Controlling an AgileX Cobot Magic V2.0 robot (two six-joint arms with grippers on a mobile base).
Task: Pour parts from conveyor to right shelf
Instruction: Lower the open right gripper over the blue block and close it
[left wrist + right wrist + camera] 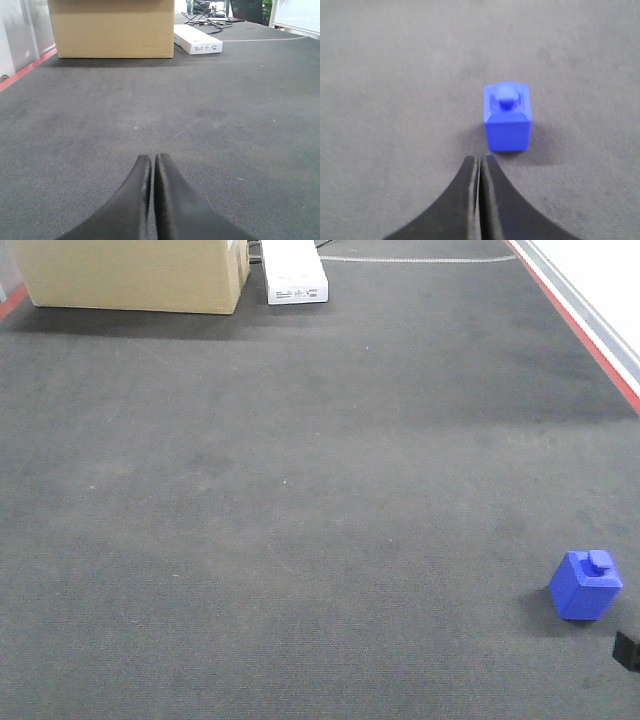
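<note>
Blue part (pixel 507 120) stud-up on conveyor (pixel 300 490); right gripper (pixel 481 159) just short of part (pressed together); left gripper (pixel 151 157) also pressed together.

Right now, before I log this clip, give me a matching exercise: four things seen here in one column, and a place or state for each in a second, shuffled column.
Things
1. small bright-blue plastic block
2. large tan cardboard box
3. flat white rectangular box
4. black left tool

Places or states
A. far end of the dark-grey fabric belt, just right of the cardboard
B. shut, empty, over bare belt
C. near right of the belt, stud on top
D. far left corner of the belt

Pairs: 1-C, 2-D, 3-A, 4-B
</note>
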